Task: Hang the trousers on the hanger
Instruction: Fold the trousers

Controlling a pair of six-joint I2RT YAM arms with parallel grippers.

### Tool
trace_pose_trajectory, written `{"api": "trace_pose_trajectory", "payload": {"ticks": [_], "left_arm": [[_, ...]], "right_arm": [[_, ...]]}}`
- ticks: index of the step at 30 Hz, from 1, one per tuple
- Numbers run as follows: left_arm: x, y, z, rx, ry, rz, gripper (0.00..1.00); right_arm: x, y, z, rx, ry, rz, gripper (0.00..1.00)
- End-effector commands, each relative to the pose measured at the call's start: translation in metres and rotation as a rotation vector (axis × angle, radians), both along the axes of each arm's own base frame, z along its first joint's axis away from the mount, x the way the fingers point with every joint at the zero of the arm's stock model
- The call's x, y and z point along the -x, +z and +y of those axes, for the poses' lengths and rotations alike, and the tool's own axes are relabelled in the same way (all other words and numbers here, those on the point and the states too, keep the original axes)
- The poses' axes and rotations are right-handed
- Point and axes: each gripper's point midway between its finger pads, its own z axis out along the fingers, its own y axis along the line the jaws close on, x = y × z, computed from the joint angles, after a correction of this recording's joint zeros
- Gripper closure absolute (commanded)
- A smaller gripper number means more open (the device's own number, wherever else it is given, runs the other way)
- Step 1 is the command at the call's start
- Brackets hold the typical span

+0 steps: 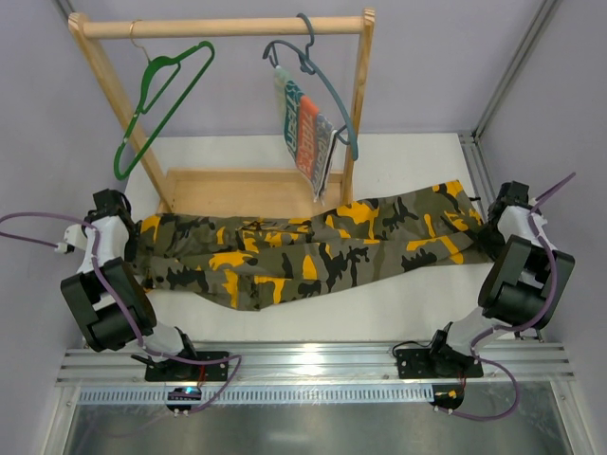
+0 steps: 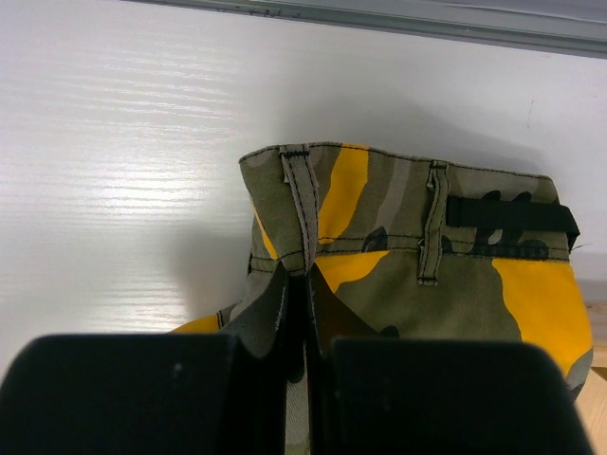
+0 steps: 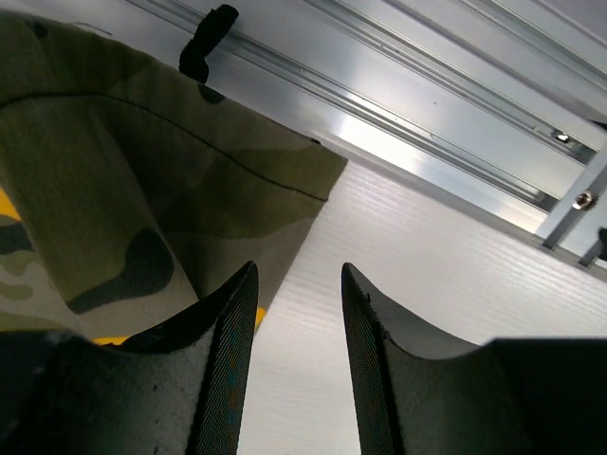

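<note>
trousers (image 1: 313,251): lying flat across the white counter (image 1: 398,303), spread out left to right in front of the wooden rack (image 1: 223,27). waistband at the left end, leg hems at the right end.

hanger (image 1: 156,104): green, hooked on the rack's top rod at the left side, hanging tilted. not touching the trousers.

left hand (image 2: 296,284): clenched on the trousers. the 2 fingers are pressed together on the fabric just below the waistband, at a belt loop (image 2: 302,204). the waistband stands up off the counter in front of the fingers.

right hand (image 3: 299,275): released, jaws apart with bare counter showing in the gap. the corner of a trouser leg hem lies just beside the finger on the left of the wrist view. whether that finger touches the cloth i cannot tell. nothing sits between the fingers. aluminium rail (image 3: 427,104) runs past behind the hem.

other items: grey-blue hanger (image 1: 322,85) on the right part of the rod, carrying a striped cloth (image 1: 308,137) that hangs down to just above the trousers.
</note>
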Motion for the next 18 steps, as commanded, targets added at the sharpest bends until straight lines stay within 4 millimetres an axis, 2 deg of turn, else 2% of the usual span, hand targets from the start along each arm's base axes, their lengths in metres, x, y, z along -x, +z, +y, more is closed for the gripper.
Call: {"api": "trace_pose_trajectory", "payload": {"ticks": [1,13,16,18], "left_arm": [[-0.018,0.015,0.011,-0.040,0.011,-0.079,0.99],[-0.018,0.012,0.008,-0.035,0.011,-0.074,0.99],[-0.018,0.012,0.007,-0.033,0.009,-0.073,1.00],[-0.019,0.012,0.006,-0.031,0.010,-0.078,1.00]], "right_arm": [[-0.021,-0.008,-0.010,0.022,-0.055,-0.070,0.57],[-0.004,-0.039,-0.015,0.039,-0.091,0.050,0.57],[0.000,-0.045,-0.016,0.050,-0.094,0.084,0.60],[0.003,-0.046,-0.017,0.060,-0.096,0.096,0.66]]}}
